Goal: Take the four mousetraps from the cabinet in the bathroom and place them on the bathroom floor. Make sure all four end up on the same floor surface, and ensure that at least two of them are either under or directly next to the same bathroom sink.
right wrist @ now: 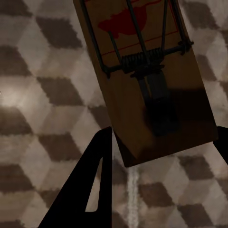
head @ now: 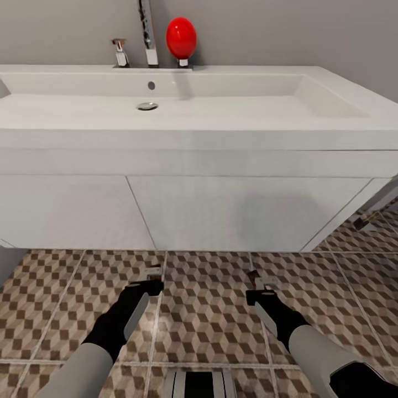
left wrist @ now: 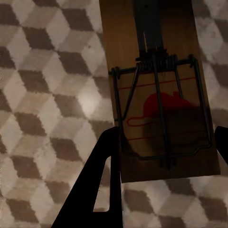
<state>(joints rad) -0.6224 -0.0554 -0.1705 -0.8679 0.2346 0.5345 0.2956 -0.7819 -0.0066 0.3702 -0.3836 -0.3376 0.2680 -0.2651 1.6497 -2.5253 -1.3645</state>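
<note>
your left gripper (head: 148, 275) has its jaws clamped on a mousetrap (left wrist: 159, 102), and your right gripper (head: 255, 282) has its jaws clamped on a second mousetrap (right wrist: 145, 78). you hold both low over the bathroom floor (head: 210, 309), just in front of the sink (head: 221, 110).

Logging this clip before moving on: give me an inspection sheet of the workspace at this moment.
Surface: bathroom floor, cube-pattern tiles, pale grout.
Job's things: one mousetrap between the left end effector's fingers; another mousetrap between the right's; both above the tiles. Sink straight ahead on its white drawer unit.
Clutter: red egg-shaped object beside the faucet.
Grippers: left end effector and right end effector low, before the unit.
Cables: nothing seen.
Surroundings: grey wall.
</note>
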